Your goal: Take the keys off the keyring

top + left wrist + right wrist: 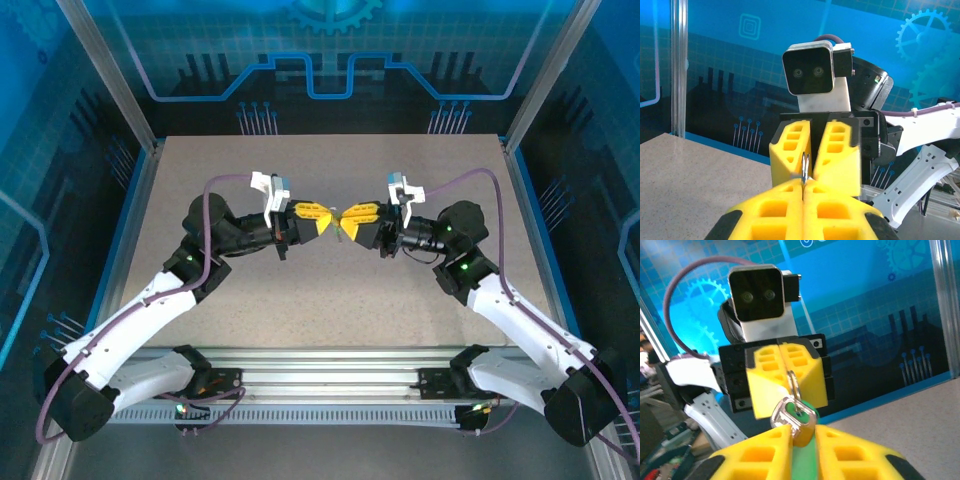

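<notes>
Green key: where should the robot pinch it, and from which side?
Probably grip the key by its flat green head, fingers on the two broad faces, coming from the end away from the keyring. That leaves the ring end free to slide off. The right gripper seems placed that way, the left gripper pinching the keyring.

Speckled beige counter (330, 300); blue circuit-and-gear printed wall panels (330, 40) all round; aluminium frame posts (108, 70); even lighting.

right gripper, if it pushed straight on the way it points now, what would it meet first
The right gripper, partly open around the small green-headed key, points straight at the left gripper. Its yellow fingers, pinching the thin grey metal keyring, look the first thing met; the gap appears tiny.
</notes>
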Controlling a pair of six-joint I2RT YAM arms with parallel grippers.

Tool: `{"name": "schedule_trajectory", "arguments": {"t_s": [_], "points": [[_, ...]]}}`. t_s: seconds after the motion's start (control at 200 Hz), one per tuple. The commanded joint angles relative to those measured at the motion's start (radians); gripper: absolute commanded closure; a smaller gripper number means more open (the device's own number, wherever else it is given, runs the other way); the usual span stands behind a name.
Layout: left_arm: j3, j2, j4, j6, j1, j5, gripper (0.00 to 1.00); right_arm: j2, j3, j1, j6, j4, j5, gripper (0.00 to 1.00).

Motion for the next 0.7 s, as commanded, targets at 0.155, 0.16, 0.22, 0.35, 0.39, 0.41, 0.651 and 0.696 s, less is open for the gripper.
{"name": "schedule_trajectory", "arguments": {"t_s": [0.155, 0.16, 0.22, 0.35, 0.39, 0.41, 0.651, 0.696], "points": [[-0.014, -0.012, 0.027, 0.006, -0.008, -0.025, 1.00, -0.029, -0.044, -0.004, 0.023, 0.040, 0.049, 0.57], [-0.014, -0.012, 0.027, 0.006, -0.009, -0.025, 1.00, -0.030, -0.045, -0.003, 0.024, 0.041, 0.049, 0.57], [-0.014, -0.010, 0.032, 0.004, -0.008, -0.022, 1.00, -0.030, -0.053, -0.008, 0.043, 0.063, 0.037, 0.62], [-0.014, -0.009, 0.044, -0.007, -0.008, -0.009, 1.00, -0.005, -0.069, -0.006, 0.103, 0.158, -0.012, 0.68], [-0.012, -0.007, 0.047, -0.010, -0.009, -0.005, 1.00, 0.007, -0.077, -0.005, 0.127, 0.201, -0.019, 0.65], [-0.012, -0.006, 0.049, -0.012, -0.008, -0.002, 1.00, 0.011, -0.080, -0.003, 0.135, 0.215, -0.023, 0.64], [-0.012, 0.000, 0.064, -0.027, -0.009, 0.012, 1.00, 0.081, -0.072, 0.009, 0.215, 0.352, -0.057, 0.60], [-0.010, 0.001, 0.064, -0.029, -0.009, 0.013, 1.00, 0.085, -0.074, 0.013, 0.214, 0.361, -0.056, 0.60]]}}
